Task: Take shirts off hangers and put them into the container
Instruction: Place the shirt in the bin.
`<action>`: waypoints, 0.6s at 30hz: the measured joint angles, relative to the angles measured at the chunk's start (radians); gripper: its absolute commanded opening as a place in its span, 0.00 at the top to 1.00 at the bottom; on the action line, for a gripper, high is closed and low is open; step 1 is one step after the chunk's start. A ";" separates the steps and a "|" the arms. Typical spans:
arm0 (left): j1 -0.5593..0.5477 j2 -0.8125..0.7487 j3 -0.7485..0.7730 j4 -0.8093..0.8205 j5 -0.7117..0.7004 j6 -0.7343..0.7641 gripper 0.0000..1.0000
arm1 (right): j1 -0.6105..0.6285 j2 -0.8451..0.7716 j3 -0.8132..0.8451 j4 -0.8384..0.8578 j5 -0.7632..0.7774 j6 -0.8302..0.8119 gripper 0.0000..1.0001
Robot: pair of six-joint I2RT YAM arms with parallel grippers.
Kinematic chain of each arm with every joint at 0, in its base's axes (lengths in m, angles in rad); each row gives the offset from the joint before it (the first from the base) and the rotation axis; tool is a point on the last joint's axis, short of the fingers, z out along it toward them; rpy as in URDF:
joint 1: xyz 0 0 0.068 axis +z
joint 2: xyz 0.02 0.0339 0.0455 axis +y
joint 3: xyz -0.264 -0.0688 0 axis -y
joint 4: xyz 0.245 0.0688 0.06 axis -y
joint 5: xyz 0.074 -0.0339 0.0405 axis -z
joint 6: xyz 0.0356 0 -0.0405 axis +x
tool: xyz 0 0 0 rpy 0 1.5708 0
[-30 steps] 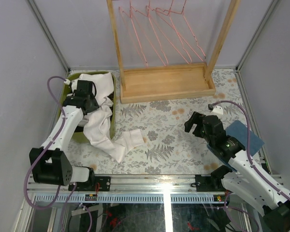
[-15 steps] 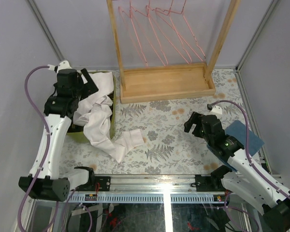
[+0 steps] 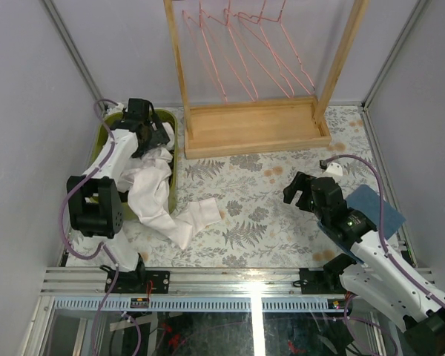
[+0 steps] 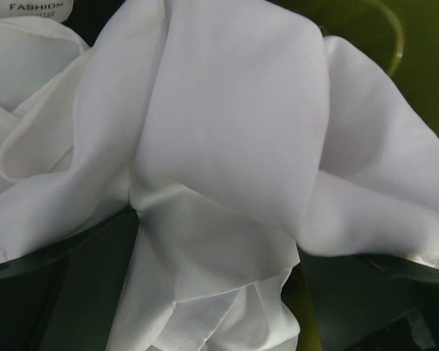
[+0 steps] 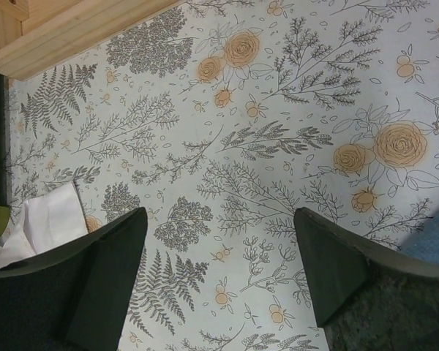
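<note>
white arms, black joints, purple cables

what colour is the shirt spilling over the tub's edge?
Plain white shirt, draped over the olive-green tub; clearest in the left wrist view.

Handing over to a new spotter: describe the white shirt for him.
Left of the wooden rack stands a green tub. The shirt spills from it onto the floral table, the only white cloth; the other cloth, far right, is blue.
</note>
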 measured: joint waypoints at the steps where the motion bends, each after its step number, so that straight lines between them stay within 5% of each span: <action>1: 0.001 -0.013 -0.012 0.005 0.004 0.000 0.09 | 0.000 -0.002 0.000 0.000 -0.001 -0.001 0.11; 5: 0.001 -0.172 -0.071 0.014 0.026 0.008 0.00 | 0.000 -0.004 -0.006 0.041 -0.066 -0.027 0.12; 14: -0.010 -0.527 -0.072 0.006 0.124 0.031 0.00 | 0.000 0.094 -0.013 0.170 -0.235 -0.038 0.12; 18: -0.096 -0.591 -0.070 -0.002 0.170 0.035 0.06 | 0.000 0.122 -0.013 0.170 -0.249 -0.034 0.11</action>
